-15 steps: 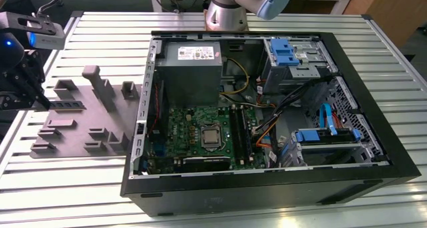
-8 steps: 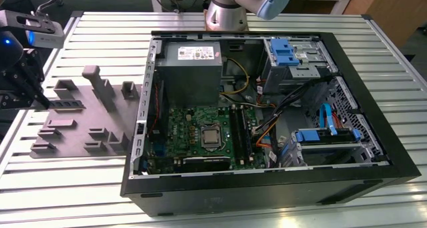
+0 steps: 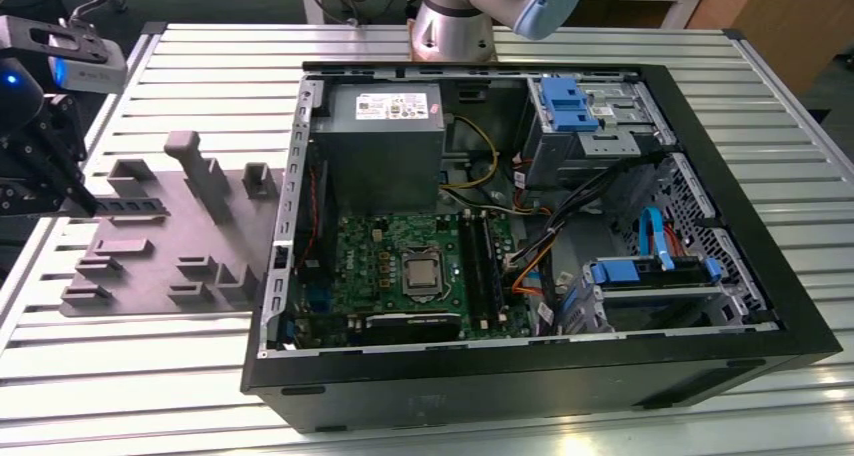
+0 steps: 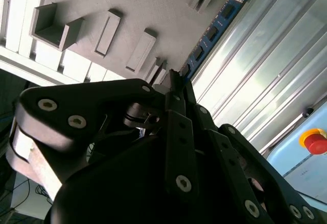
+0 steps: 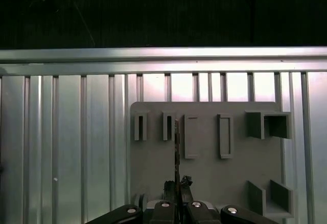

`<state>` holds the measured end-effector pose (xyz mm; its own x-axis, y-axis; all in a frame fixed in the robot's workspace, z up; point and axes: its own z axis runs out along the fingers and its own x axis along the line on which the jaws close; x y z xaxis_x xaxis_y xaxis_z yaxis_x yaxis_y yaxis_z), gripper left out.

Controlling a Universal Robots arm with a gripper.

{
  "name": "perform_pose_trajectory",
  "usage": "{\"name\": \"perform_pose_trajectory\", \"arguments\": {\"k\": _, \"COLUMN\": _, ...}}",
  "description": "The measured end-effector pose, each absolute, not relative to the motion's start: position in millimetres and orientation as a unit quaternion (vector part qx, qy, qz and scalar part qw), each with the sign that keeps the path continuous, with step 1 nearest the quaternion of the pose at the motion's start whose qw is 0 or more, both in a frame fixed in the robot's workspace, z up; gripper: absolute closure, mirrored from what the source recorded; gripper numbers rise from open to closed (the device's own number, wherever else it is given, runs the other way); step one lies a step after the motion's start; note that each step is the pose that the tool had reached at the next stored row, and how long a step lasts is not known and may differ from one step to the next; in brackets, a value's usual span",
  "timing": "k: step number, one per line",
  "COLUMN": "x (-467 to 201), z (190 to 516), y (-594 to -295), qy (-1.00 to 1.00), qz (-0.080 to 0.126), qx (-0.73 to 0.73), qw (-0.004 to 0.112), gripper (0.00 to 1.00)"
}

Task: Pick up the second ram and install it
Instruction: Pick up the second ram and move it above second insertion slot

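Second ram (image 4: pixel 214 30) projects straight out from the fingertips of the gripper (image 4: pixel 173 81), which is pinched narrow on its near end (edge-on in the first wrist view), with the grey tray (image 5: pixel 153 168) just beyond. I judge pickup is in hand; installing calls for squaring the stick to a motherboard slot (image 3: pixel 483 276).

We see a slatted metal table (image 3: pixel 160 376) w/ bright glare (image 3: pixel 587 441) at one edge; wood furniture (image 3: pixel 801 26) in bkgd.
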<state>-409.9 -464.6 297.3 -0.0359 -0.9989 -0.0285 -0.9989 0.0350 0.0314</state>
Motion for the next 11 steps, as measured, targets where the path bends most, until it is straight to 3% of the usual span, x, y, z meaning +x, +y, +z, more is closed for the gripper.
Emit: {"name": "perform_pose_trajectory", "arguments": {"k": 11, "x": -409.9, "z": 299.9, "y": -464.6, "qy": -0.719, "qz": -0.021, "qx": 0.694, "qw": 0.001, "gripper": 0.86}}
